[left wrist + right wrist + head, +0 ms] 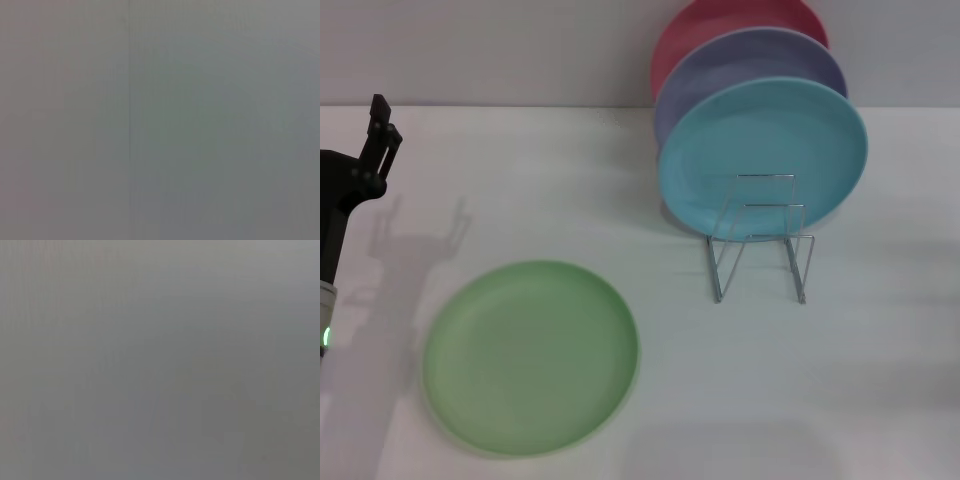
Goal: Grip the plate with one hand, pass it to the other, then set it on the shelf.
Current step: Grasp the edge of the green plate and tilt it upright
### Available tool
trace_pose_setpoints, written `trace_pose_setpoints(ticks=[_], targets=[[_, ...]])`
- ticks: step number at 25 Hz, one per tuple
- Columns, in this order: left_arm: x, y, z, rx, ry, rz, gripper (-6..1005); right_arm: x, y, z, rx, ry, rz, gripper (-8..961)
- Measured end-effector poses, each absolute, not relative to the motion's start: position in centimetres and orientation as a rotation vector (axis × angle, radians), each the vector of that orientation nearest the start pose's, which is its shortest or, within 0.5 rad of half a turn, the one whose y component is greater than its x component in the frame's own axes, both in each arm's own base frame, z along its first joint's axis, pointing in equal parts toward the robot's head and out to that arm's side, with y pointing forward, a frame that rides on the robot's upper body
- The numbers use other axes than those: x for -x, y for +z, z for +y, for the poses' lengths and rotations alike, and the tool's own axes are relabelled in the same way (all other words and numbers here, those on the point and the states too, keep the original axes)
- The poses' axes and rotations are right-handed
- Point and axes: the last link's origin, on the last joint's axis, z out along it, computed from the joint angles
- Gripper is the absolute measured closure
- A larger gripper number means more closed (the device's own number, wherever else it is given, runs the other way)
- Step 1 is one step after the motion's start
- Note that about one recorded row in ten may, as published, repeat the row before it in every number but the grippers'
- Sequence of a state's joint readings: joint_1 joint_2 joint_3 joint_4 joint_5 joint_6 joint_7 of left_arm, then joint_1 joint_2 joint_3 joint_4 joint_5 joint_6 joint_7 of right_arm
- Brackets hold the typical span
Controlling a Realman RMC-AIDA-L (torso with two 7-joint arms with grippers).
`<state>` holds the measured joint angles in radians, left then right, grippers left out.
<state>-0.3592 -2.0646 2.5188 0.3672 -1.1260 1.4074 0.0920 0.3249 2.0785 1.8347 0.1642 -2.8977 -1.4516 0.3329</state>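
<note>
The light green plate [530,355] lies flat on the white table [740,390], near the front and left of centre. The silver wire shelf [760,245] stands to its right, farther back, and its front slots hold nothing. My left gripper [382,118] hangs at the far left edge of the head view, raised above the table, behind and to the left of the plate and well apart from it. My right gripper is out of view. Both wrist views show only plain grey.
Three plates stand upright at the back of the shelf: a turquoise plate [765,155] in front, then a lavender plate [750,65] and a pink-red plate [715,30]. A grey wall runs behind the table.
</note>
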Motion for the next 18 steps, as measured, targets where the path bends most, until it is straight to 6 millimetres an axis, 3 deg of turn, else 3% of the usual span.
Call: trace_pose_setpoints(ticks=[12, 18], targets=[[29.0, -1.3, 32.5, 1.478, -0.805, -0.456, 170, -36.6, 8.7, 28.8, 1.057, 0.91, 0.464, 291], [27.9, -1.0, 34.1, 1.532, -0.685, -0.508, 170, -36.6, 8.7, 28.6, 1.058, 0.914, 0.459, 292]])
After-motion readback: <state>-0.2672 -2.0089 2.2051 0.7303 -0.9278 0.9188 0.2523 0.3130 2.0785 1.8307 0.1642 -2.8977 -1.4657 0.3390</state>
